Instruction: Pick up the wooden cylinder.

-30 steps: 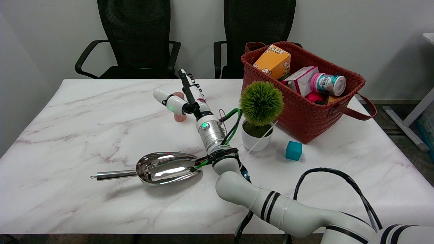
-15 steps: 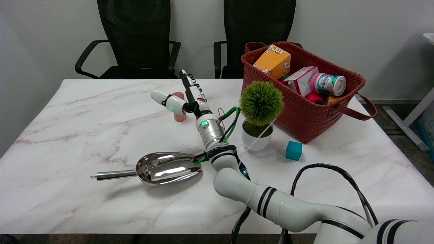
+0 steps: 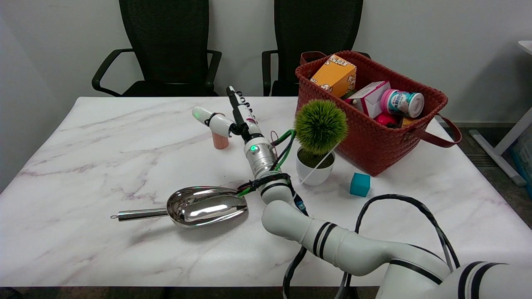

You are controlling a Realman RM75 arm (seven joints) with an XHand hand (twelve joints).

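The wooden cylinder (image 3: pixel 220 140) is a small pinkish-tan post standing upright on the marble table (image 3: pixel 104 158), a little behind its middle. My right hand (image 3: pixel 232 116) reaches in from the lower right and hovers over it. The thumb stretches out to the left across the cylinder's top and hides it, while the other fingers point up and away toward the table's back. Nothing is held; whether the thumb touches the cylinder cannot be told.
A shiny metal scoop (image 3: pixel 195 207) lies near the front, beside my forearm. A green ball plant in a white pot (image 3: pixel 318 143) and a teal cube (image 3: pixel 360 184) stand to the right. A red woven basket (image 3: pixel 374 145) of boxes and cans fills the back right.
My hand has moved farther back and slightly right, so the thumb now lies over the cylinder's top and more of its lower body shows. The cylinder has stayed in place.
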